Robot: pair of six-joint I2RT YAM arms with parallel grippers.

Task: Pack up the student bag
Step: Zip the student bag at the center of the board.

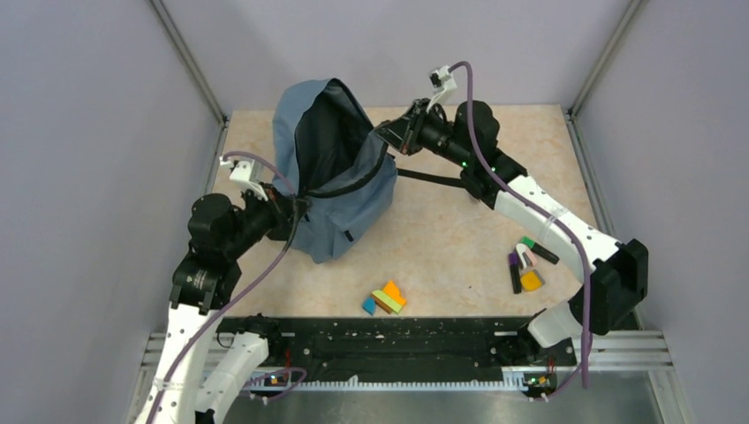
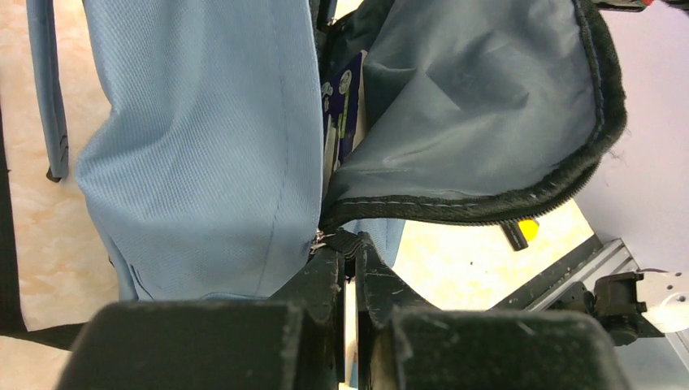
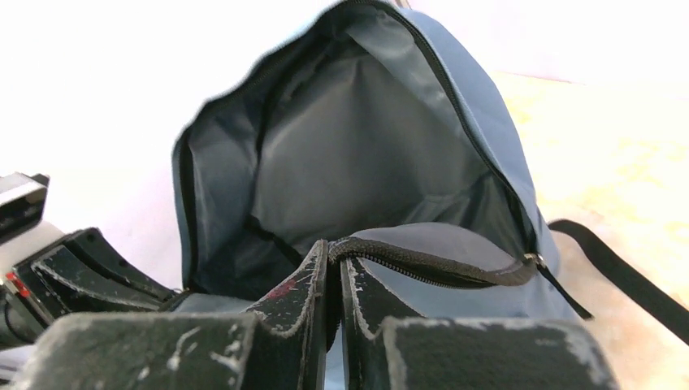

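Observation:
The student bag (image 1: 340,199) is slate-blue and stands at the back left of the table, its mouth held wide and its dark lining showing. My left gripper (image 1: 298,208) is shut on the zipper edge at the bag's near left corner; in the left wrist view its tips (image 2: 348,244) pinch the black rim. My right gripper (image 1: 389,132) is shut on the opposite rim at the far right, its tips (image 3: 335,253) clamping the black zipper band (image 3: 439,268). Inside the bag (image 2: 203,146) a dark blue printed book (image 2: 342,101) stands upright. The bag's lining (image 3: 366,162) shows no other contents.
Coloured blocks (image 1: 385,299) lie near the table's front middle. Markers and a yellow piece (image 1: 528,265) lie at the front right, under the right arm. A black strap (image 1: 433,178) trails to the right of the bag. Grey walls enclose the table on three sides.

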